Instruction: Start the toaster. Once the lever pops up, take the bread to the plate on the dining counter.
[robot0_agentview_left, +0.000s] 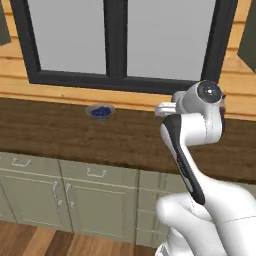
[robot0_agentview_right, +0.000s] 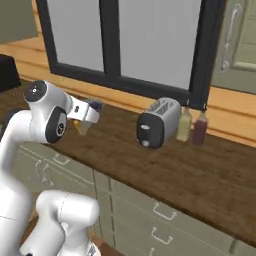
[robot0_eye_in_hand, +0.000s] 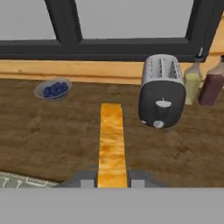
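Gripping the bread (robot0_eye_in_hand: 112, 144) between its two dark tips, the claw (robot0_eye_in_hand: 112, 180) is hanging above the dark brown desk (robot0_eye_in_hand: 52, 135), and the golden slice is standing on edge and reaching forward from the jaws. In the right base view the claw (robot0_agentview_right: 86, 120) is sitting at the end of the white arm (robot0_agentview_right: 45, 117), with a small tan piece of the bread (robot0_agentview_right: 81, 127) showing under it. The toaster (robot0_eye_in_hand: 162, 91) is standing on the desk in front of the claw and to the right in the hand view, well apart from the bread, with its black end panel turning toward the camera. The lever (robot0_eye_in_hand: 162, 103) is showing as a light tab about in the middle of that panel, and the round knob (robot0_eye_in_hand: 158, 124) is sitting below it. Two bottles, a pale one (robot0_eye_in_hand: 192, 81) and a dark red one (robot0_eye_in_hand: 211, 85), are standing just beside the toaster, near the window frame (robot0_eye_in_hand: 109, 46). A grey bowl of blueberries (robot0_eye_in_hand: 53, 89) is resting on the desk to the left, far from the toaster. Pale green cabinets (robot0_agentview_left: 75, 190) are running below the desk edge.
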